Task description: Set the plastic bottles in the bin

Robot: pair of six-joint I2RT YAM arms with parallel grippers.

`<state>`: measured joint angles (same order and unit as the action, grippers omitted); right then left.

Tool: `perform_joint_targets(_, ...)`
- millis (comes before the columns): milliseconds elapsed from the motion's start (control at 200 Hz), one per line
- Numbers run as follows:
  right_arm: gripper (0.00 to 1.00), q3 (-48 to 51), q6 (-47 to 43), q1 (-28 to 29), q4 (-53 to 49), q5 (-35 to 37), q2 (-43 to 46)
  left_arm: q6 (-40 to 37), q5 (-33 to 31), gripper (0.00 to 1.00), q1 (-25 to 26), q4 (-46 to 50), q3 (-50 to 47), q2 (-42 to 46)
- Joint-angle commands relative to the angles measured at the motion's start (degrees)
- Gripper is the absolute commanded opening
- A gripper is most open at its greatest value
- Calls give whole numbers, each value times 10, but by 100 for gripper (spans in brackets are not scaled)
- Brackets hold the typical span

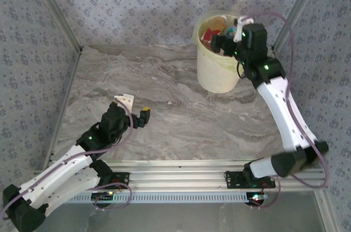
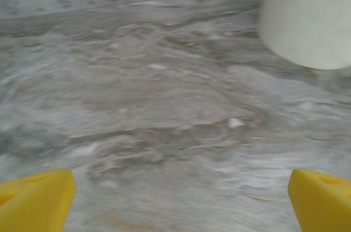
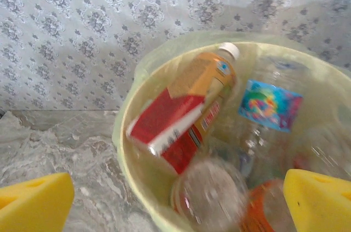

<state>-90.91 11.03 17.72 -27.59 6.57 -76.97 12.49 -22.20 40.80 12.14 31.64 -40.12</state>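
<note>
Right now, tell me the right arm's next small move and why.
Probably lift the right gripper up and back from the bin. Its jaws stand open above the bin's mouth with nothing between them, and the bottles lie inside, so this drop looks done.

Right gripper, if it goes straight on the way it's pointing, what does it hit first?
Probably the blurred clear bottle lying uppermost in the bin, straight ahead of the right gripper; depth is unclear.
</note>
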Motion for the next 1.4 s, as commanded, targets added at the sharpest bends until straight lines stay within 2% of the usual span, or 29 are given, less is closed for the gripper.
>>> perform_joint_targets(0,100,108,-28,-7,42,7,70,-9,-79,100,-40,-58,-10,13)
perform_joint_targets(80,100,203,-29,-11,51,16,136,-10,-104,100,-70,-78,-39,22)
perform_joint_targets(175,100,347,-57,-14,103,46,220,-17,-106,100,-114,-89,-73,34)
perform_joint_targets(305,100,524,-63,-30,183,96,316,-47,-71,100,-175,-154,-123,44)
perform_joint_targets(390,100,624,-84,-56,281,107,343,-51,-31,100,-214,-221,-151,22)
perform_joint_targets(470,100,675,-77,-87,350,120,322,-49,-11,100,-243,-243,-141,-23)
perform_joint_targets(600,100,722,-72,-145,489,127,229,-85,-15,100,-270,-333,-137,-112)
perform_joint_targets(660,100,736,-68,-164,561,122,185,-92,9,100,-291,-394,-141,-162)
perform_joint_targets(800,100,739,-76,-178,686,125,70,-119,28,100,-328,-521,-139,-293)
perform_joint_targets(894,100,739,-80,-177,764,108,-1,-126,63,100,-356,-612,-148,-360)
perform_joint_targets(1009,100,745,-117,-155,831,108,-62,-118,106,99,-383,-640,-137,-411)
perform_joint_targets(1054,100,732,-129,-144,810,107,-69,-114,118,100,-391,-676,-142,-442)
perform_joint_targets(1114,100,725,-113,-158,800,82,-85,-114,126,100,-395,-737,-144,-489)
perform_joint_targets(1159,100,719,-112,-170,845,72,-123,-114,131,100,-395,-685,-131,-478)
perform_joint_targets(1189,100,700,-111,-171,784,62,-113,-114,134,100,-395,-640,-117,-467)
perform_joint_targets(1214,100,691,-104,-176,736,49,-98,-115,139,100,-396,-643,-110,-474)
perform_joint_targets(1259,100,706,-108,-181,800,37,-112,-118,145,100,-397,-624,-92,-484)
perform_joint_targets(1289,100,701,-109,-180,784,41,-109,-110,167,100,-408,-583,-79,-477)
perform_joint_targets(1339,100,697,-109,-178,765,41,-102,-103,186,100,-421,-606,-84,-482)
perform_joint_targets(1394,100,696,-110,-177,762,43,-102,-103,187,100,-420,-587,-80,-477)
